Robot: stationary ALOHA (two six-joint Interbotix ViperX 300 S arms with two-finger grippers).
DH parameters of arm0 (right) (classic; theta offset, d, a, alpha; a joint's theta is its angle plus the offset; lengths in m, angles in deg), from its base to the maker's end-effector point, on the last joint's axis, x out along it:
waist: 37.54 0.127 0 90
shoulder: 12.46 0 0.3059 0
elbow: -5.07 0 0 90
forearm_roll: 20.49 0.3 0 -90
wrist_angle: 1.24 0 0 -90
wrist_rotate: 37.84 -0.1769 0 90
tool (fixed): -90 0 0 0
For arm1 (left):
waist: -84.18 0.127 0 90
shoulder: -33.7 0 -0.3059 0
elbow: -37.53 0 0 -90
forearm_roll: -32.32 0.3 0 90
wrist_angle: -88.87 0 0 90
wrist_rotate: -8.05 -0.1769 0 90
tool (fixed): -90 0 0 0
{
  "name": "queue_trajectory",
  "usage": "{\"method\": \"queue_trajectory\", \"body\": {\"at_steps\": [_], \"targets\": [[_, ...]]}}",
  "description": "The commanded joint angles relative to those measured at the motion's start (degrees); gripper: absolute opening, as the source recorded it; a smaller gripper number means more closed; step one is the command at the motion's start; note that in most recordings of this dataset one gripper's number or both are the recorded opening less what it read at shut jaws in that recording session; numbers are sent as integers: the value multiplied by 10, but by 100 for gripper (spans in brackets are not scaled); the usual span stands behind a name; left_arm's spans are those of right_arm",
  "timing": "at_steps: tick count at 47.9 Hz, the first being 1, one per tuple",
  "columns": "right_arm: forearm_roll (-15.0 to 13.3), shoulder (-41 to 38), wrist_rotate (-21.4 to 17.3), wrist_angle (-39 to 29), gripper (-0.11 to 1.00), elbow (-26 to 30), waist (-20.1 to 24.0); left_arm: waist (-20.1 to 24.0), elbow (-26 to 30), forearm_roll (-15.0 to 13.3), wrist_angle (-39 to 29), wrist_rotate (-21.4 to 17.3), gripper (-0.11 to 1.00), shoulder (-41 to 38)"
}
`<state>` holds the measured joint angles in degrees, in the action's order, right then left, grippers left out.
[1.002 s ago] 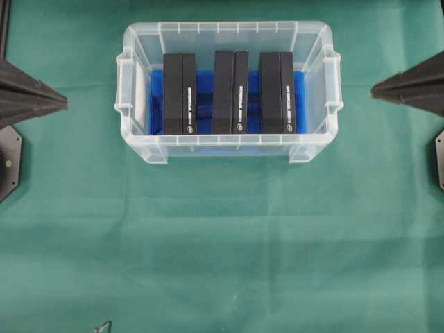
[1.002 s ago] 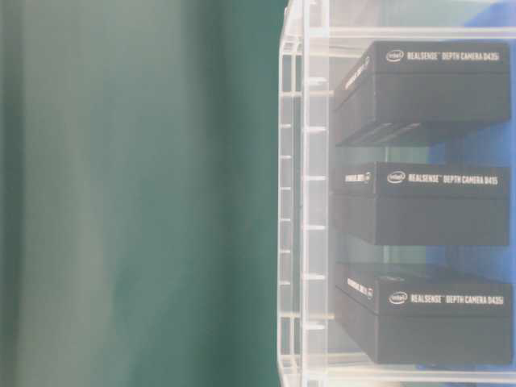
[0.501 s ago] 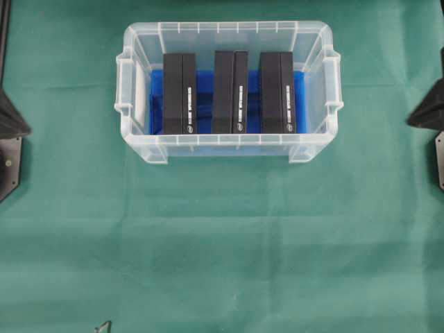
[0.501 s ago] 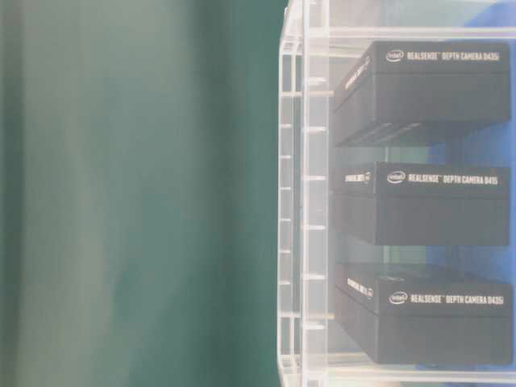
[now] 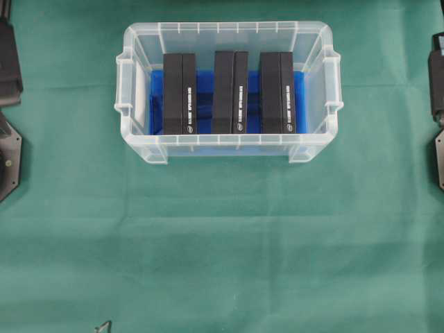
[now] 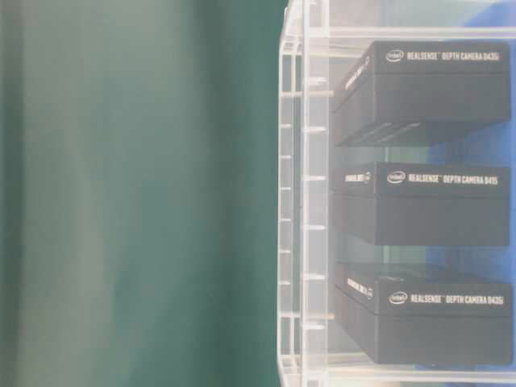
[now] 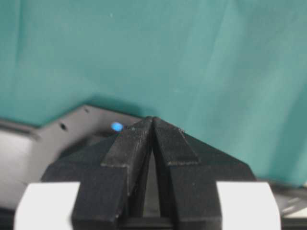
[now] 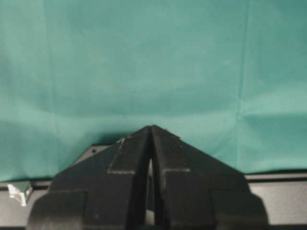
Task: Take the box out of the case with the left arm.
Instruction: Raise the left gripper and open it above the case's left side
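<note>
1. The case (image 5: pixel 227 149) sat on the green cloth (image 5: pixel 222 243), clear walls and blue lining (image 5: pixel 205 87) plain to see.
2. Inside it, three black boxes stood on edge in a row: left box (image 5: pixel 179 94), middle box (image 5: pixel 229 91), right box (image 5: pixel 277 92), each apart from its neighbour.
3. The left arm (image 5: pixel 8 62) was only at the frame's edge, well left of the case.
4. The left gripper (image 7: pixel 152 122) was clenched, tips meeting, nothing between them, over bare cloth.
5. The right gripper (image 8: pixel 150 129) was likewise pinched closed and empty; its arm (image 5: pixel 437 76) showed well right of the case.
</note>
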<state>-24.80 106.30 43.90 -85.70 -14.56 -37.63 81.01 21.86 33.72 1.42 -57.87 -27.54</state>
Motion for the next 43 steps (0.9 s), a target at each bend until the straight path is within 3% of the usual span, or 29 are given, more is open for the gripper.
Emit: {"method": "queue_trajectory", "body": {"at_steps": [1,8,14,17,19,21,24,30,38,43], "targets": [[-2,0,-3,-1,2,16,-1,4,13,2,-5,79,0,2],[-2,0,-3,-1,2,16,-1,4,13,5,-12,290,0,3],[-1,0,-4,-1,2,16,-1,7,15,6,-20,554,0,-2],[-1,0,-4,-1,2,16,-1,6,14,6,-33,664,0,-1],[-1,0,-4,-1,2,16,-1,5,13,6,-43,722,0,1],[-2,0,-4,0,2,16,-1,5,11,7,-54,755,0,4],[-2,0,-5,0,2,15,-1,4,9,7,-66,766,0,10],[-4,0,-4,0,2,16,-1,4,6,7,-64,739,0,23],[-6,-1,-5,0,2,16,-1,21,5,13,-44,664,0,24],[-8,0,-4,0,2,16,-1,75,6,16,-37,606,0,13]]}}
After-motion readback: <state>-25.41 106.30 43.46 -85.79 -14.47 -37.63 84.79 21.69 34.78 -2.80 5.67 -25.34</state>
